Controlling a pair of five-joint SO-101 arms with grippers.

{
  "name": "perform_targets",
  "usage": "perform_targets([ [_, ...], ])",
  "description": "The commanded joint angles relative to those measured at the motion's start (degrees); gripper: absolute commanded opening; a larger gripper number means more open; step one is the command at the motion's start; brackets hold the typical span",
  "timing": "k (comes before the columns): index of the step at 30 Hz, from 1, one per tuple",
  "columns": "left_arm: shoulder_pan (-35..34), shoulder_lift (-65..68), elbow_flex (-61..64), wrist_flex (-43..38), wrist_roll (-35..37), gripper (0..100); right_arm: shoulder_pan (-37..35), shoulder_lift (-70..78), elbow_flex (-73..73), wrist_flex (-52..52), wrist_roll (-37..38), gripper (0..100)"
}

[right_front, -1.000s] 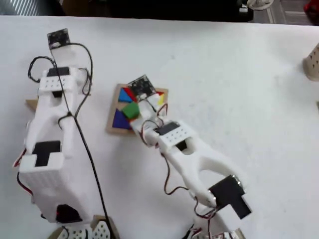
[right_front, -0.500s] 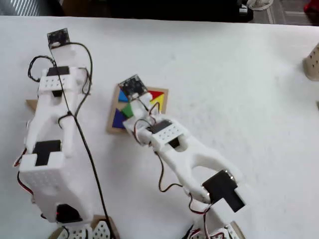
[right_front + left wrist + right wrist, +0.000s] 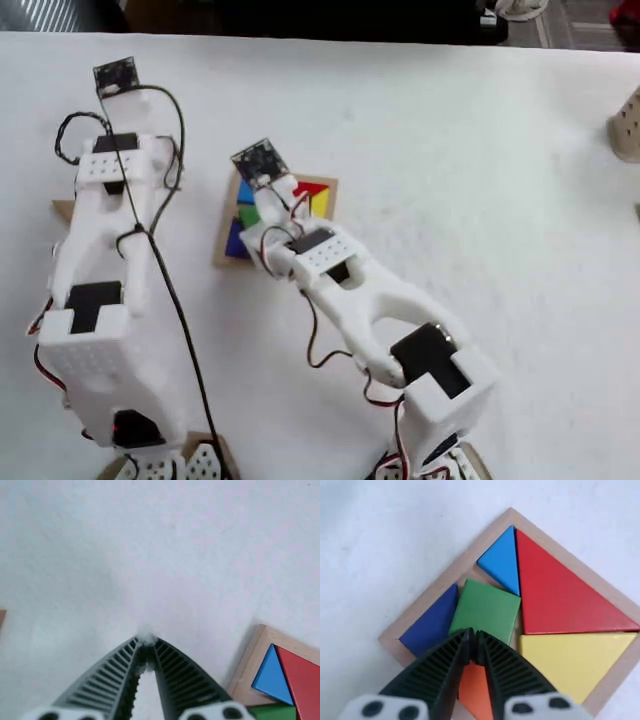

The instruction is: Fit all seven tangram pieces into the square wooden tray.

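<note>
Tray (image 3: 441,588): on the table (image 3: 480,150), well in from its edges.
Seated: red triangle (image 3: 555,590), yellow triangle (image 3: 570,660), light-blue triangle (image 3: 502,562), green square (image 3: 487,610), dark-blue triangle (image 3: 432,622) and orange piece (image 3: 472,690); six in all, inside the rim.
Right gripper (image 3: 472,632): fingers together, holding nothing, above the green square's edge next to the orange piece.
Left gripper (image 3: 146,642): fingers together, holding nothing, above the table just off one Tray corner.
Remaining: the seventh piece, which may lie hidden under the Right gripper.

The left white plastic arm (image 3: 95,260), at nine o'clock, trails a long black cable (image 3: 170,290); the right white plastic arm (image 3: 370,300), at six o'clock, carries thin red wires (image 3: 312,345). The left gripper (image 3: 146,647) and right gripper (image 3: 473,632) have black ribbed fingers.
</note>
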Motion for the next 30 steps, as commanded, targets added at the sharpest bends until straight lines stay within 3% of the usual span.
perform_targets([
  [1, -0.3, -0.3, -2.7, 0.2, 0.5, 2, 0.6, -0.6, -3.0, -0.1, -0.1, 1.7],
  [11, -0.3, -0.2, -2.5, 0.3, 0.4, 2, 1.1, 4.0, -8.1, -0.2, 0.0, 1.7],
  [18, -0.6, -0.2, -2.5, 0.3, 0.4, 2, 5.8, -9.8, -5.1, 12.8, -0.5, 1.7],
  [24, -0.4, -0.2, -2.5, 0.3, 0.4, 2, 4.5, -7.8, 0.2, 3.1, -0.5, 1.7],
  [30, -0.7, -0.3, -2.5, 0.4, 0.4, 2, 1.5, -5.2, 0.2, 2.7, -0.5, 1.7],
])
